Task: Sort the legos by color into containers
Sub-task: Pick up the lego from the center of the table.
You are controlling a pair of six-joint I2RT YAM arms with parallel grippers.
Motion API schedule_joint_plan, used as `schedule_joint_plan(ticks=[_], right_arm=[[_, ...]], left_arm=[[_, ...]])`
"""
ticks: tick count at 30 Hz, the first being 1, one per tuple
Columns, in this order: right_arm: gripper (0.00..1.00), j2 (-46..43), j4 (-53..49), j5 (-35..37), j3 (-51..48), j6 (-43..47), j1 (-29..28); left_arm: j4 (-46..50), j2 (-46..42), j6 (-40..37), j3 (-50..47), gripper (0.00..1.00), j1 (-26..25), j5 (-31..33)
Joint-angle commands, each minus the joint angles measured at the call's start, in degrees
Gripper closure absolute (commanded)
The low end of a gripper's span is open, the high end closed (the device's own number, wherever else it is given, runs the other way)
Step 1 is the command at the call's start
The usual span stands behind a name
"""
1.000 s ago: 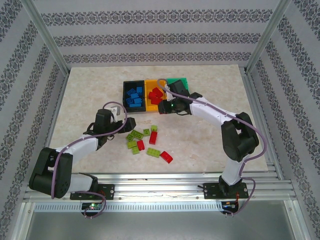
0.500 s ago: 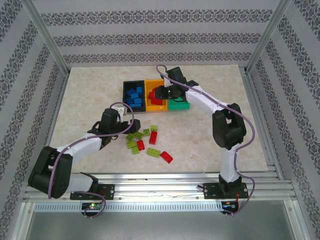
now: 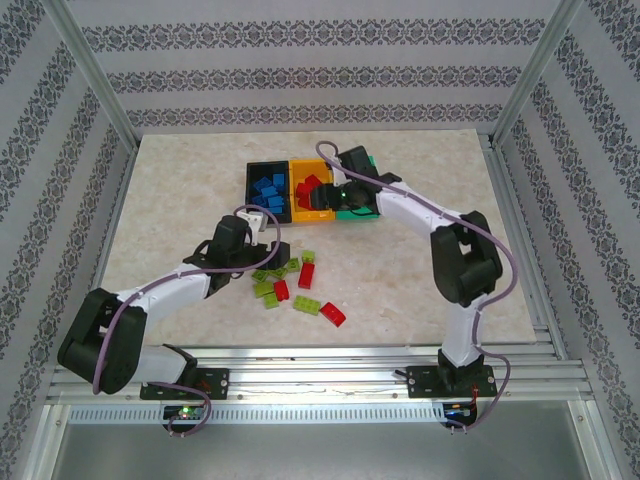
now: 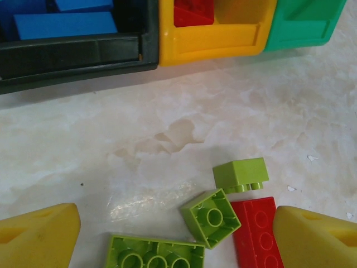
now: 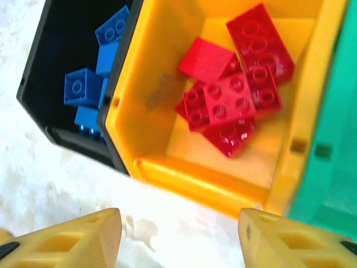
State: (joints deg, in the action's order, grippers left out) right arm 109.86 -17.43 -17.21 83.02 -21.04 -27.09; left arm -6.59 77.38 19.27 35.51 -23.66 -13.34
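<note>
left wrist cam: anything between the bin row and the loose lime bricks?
No. In the left wrist view, bare tabletop with a faint stain separates the bin row from the lime bricks.

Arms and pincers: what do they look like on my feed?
The left arm and right arm have white links, black joints and a looping purple cable. The left pincer and right pincer carry blocky yellow fingers.
</note>
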Motion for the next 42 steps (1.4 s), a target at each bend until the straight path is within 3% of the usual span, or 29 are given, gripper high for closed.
schedule_joint_plan(ticks=[1, 6, 16, 24, 33, 35, 42], right_arm=[[0.42, -6.8, 3.5, -0.8, -6.0, 1.2, 0.3], [0.42, -12.9, 4.3, 0.3, -14.5, 2.9, 0.5], [0.42, -16.7, 9.1, -0.2, -24.8, 4.6, 1.5], [0.41, -16.9, 18.1, -3.2, -32.3, 2.2, 1.7], [0.38, -15.0, 23.7, -5.2, -35.8, 0.1, 1.9], [0.38, -15.0, 24.2, -5.4, -36.1, -0.2, 2.2], [0.37, -15.0, 25.9, -7.6, -36.5, -1.5, 2.9]], left_arm=[[2.1, 1.1, -2.7, 1.8, 0.11, -1.5, 1.4], [3.0, 2.0, -3.8, 2.7, 0.11, -2.8, 1.8], [6.2, 2.1, -5.4, 4.7, 0.11, -4.4, 5.2], [3.6, 0.3, 5.9, 0.2, 0.13, -12.4, 11.0], [14.8, 8.2, 12.1, 7.9, 0.19, -22.5, 15.5], [18.3, 11.0, 12.2, 11.0, 0.25, -24.1, 16.9], [27.9, 19.9, 13.2, 20.4, 0.31, -26.6, 21.2]])
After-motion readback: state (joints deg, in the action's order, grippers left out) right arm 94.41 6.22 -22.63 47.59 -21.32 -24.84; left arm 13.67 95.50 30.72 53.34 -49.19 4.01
